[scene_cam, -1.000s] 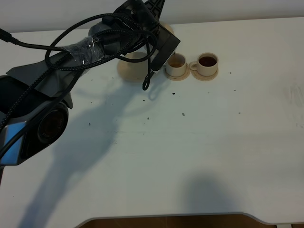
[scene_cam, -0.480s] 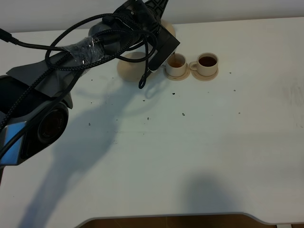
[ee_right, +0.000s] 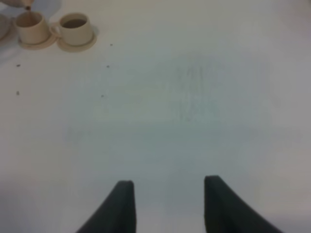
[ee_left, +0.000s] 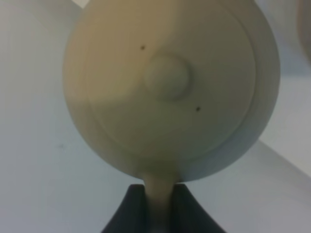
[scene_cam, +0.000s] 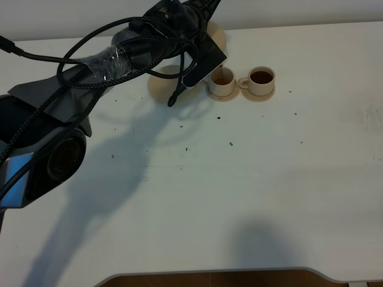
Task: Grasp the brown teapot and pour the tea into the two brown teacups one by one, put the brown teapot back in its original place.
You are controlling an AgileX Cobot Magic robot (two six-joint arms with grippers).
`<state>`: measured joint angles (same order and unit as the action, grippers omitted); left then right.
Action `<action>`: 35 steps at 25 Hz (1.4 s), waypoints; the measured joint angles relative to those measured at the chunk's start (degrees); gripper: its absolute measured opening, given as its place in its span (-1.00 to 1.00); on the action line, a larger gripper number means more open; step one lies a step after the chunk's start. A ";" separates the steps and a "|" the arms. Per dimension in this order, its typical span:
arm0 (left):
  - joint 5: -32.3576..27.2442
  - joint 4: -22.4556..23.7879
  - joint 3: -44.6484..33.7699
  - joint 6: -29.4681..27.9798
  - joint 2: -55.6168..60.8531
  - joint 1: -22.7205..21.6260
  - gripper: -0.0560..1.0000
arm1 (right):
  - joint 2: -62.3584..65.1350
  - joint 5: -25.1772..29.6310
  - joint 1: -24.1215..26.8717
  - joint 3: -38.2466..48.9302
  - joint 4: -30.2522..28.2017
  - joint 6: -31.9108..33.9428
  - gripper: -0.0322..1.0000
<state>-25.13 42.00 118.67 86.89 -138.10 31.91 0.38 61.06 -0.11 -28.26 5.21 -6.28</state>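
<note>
The brown teapot (ee_left: 170, 87) fills the left wrist view, lid and knob toward the camera. My left gripper (ee_left: 159, 191) is shut on its loop handle. From above, the arm hides most of the teapot (scene_cam: 216, 39), which hangs tilted over the left teacup (scene_cam: 222, 82). A thin stream of tea runs into that cup. The right teacup (scene_cam: 261, 79) holds dark tea. Both cups stand on small saucers. The wide round saucer (scene_cam: 159, 85) lies bare left of them. My right gripper (ee_right: 167, 181) hovers open over the table, far from the cups (ee_right: 30, 26) (ee_right: 75, 28).
The left arm (scene_cam: 119, 57) and its black cables reach across the back left of the white table (scene_cam: 239, 179). A cable loop (scene_cam: 173, 98) dangles near the wide saucer. Small dark specks dot the table in front of the cups. The table's front edge runs along the bottom.
The teapot has tipped further over the left teacup, and a tea stream now shows. The dangling cable loop has swung left. The right arm has not moved.
</note>
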 joint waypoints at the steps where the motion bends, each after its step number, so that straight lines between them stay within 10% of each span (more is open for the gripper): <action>1: 0.37 0.00 0.00 0.72 0.00 0.00 -0.70 | 0.00 0.00 0.00 0.00 0.00 0.00 -0.25; 35: 3.94 0.04 0.00 10.66 0.00 0.00 -0.70 | 0.00 0.00 0.00 0.00 0.00 0.00 -0.25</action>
<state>-21.19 42.04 118.67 97.55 -138.10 31.91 0.38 61.06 -0.11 -28.26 5.21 -6.28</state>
